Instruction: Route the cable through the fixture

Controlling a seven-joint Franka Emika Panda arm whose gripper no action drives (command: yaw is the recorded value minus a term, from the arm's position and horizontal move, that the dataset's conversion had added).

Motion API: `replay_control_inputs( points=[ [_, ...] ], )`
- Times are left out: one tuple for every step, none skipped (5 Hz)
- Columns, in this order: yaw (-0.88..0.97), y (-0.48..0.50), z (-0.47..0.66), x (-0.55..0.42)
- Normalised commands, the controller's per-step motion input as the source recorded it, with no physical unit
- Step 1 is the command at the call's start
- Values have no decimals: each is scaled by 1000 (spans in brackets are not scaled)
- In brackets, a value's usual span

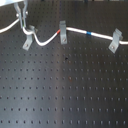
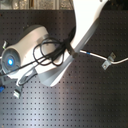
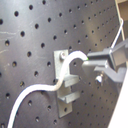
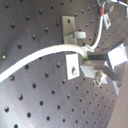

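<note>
1. The arm (image 2: 82, 35) reaches in from the top of the second exterior view, white and bulky, bending down toward the bench.
2. The gripper (image 1: 25, 27) sits low at the first exterior view's upper left.
3. Its fingers (image 4: 97, 59) are pinched onto the cable (image 4: 45, 55) in both wrist views.

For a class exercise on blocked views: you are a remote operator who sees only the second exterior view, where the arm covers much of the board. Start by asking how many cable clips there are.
Observer: Three. The first exterior view shows a left clip, a middle clip and a right clip.
Operator: Where is the claw?
Observer: In the first wrist view, the claw grips the white cable beside the left clip.
Operator: Any hidden cable marks?
Observer: A red mark sits at the middle clip.
</note>
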Motion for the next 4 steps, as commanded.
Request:
replay_control_inputs(
  points=[
    [391,-271,-58,-410],
    [286,-322,-50,-480],
    [226,-196,-55,-316],
    [169,-242,-57,-353]
  ],
)
